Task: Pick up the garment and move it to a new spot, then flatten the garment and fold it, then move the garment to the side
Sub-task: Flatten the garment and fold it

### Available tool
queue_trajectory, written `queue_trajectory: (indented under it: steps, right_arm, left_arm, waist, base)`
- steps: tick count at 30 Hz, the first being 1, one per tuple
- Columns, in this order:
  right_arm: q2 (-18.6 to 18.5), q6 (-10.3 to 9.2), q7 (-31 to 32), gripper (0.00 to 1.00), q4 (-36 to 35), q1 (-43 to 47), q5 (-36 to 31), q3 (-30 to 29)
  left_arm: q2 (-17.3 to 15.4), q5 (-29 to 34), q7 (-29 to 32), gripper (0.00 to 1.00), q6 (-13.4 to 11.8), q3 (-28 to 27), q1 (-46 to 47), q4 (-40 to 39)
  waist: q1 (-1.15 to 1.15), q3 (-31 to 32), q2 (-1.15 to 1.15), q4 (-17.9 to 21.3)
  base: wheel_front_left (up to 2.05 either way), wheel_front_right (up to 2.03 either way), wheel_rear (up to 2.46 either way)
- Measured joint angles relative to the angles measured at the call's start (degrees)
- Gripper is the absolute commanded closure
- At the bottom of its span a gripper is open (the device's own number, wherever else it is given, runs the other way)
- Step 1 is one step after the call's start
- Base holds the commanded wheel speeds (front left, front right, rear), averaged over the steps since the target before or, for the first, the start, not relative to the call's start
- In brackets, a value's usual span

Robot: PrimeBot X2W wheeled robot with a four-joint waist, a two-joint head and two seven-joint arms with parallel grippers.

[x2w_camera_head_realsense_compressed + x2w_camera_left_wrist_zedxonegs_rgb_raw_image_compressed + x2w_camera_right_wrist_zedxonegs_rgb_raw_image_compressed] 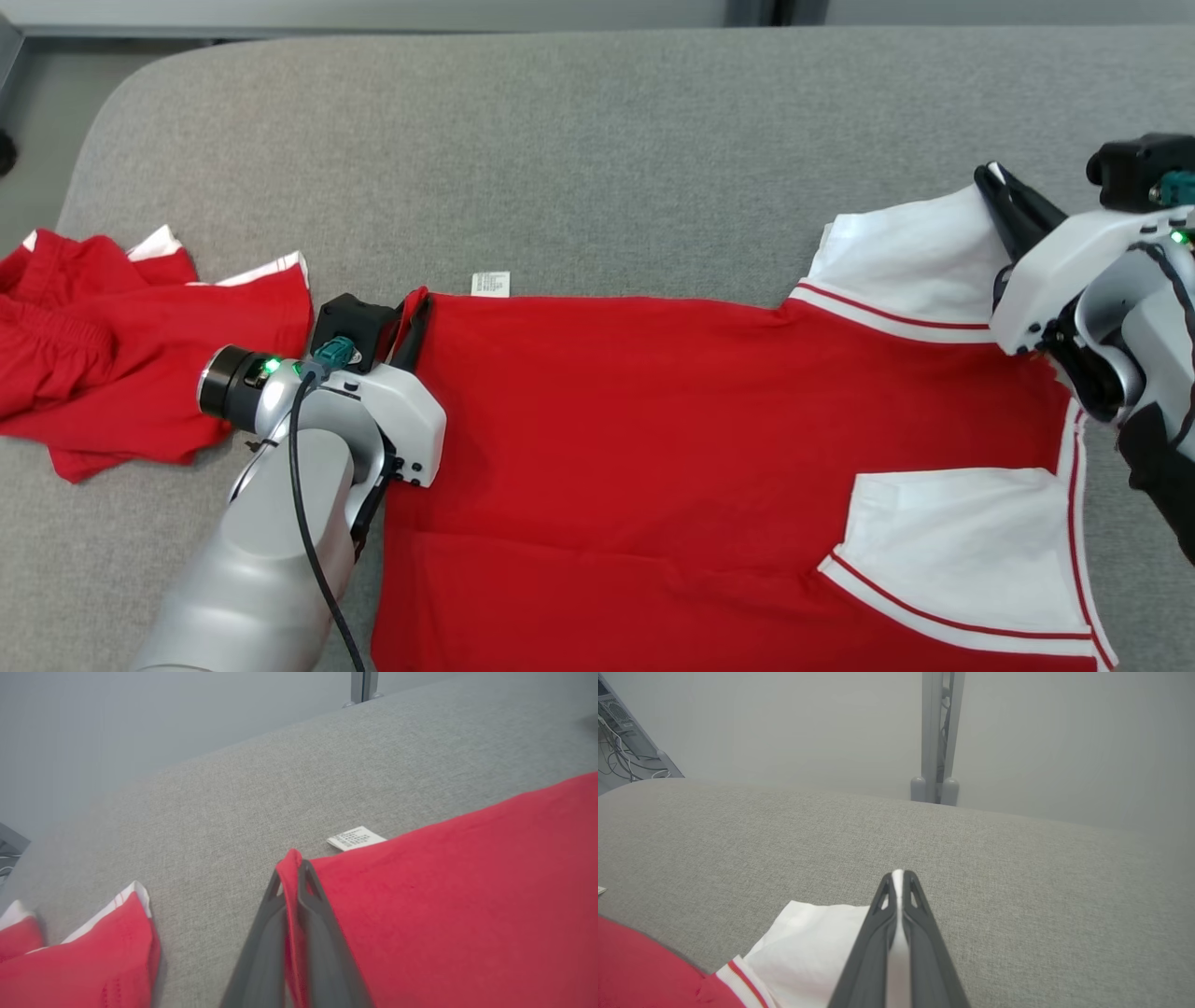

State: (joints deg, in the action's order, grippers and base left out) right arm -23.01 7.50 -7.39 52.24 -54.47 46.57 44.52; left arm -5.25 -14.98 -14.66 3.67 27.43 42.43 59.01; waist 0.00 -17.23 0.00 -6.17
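Head view: left hand [420, 303] and right hand [988, 177] pinch the garment [653, 420].

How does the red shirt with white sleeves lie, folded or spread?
Spread: the red shirt lies flat on the grey surface, one white sleeve out, the other folded in over the body.

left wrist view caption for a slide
Left gripper pinching a corner of the red shirt on the grey surface, care label nearby

Before me the red garment [700, 420], white sleeves with red-striped cuffs, lies spread flat on the grey table [597, 140].
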Motion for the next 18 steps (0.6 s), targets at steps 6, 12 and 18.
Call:
queue_trajectory:
  steps: [6,12,18]
  right_arm:
    - [-1.3,0.0,-1.15,1.0,-3.67,3.58,1.25,2.38]
    - [-2.7,0.0,-1.51,1.0,-7.6,7.26,2.01,2.91]
    - [-4.14,0.0,-1.81,1.0,-10.14,12.75,2.02,2.03]
  left_arm:
    - [-1.09,1.08,-0.1,1.0,-0.73,1.31,-1.6,-0.19]
    - [-2.33,1.42,-0.24,1.0,-0.53,2.26,-3.8,-1.09]
    - [-3.48,2.43,-0.25,1.0,-0.2,3.87,-6.15,-2.32]
  waist:
    - [0.0,2.66,0.0,1.17]
    - [0.0,5.08,0.0,1.97]
    - [0.0,7.51,0.0,2.09]
  base:
    - [0.0,0.0,0.0]
    - [0.0,0.0,0.0]
    - [0.0,0.0,0.0]
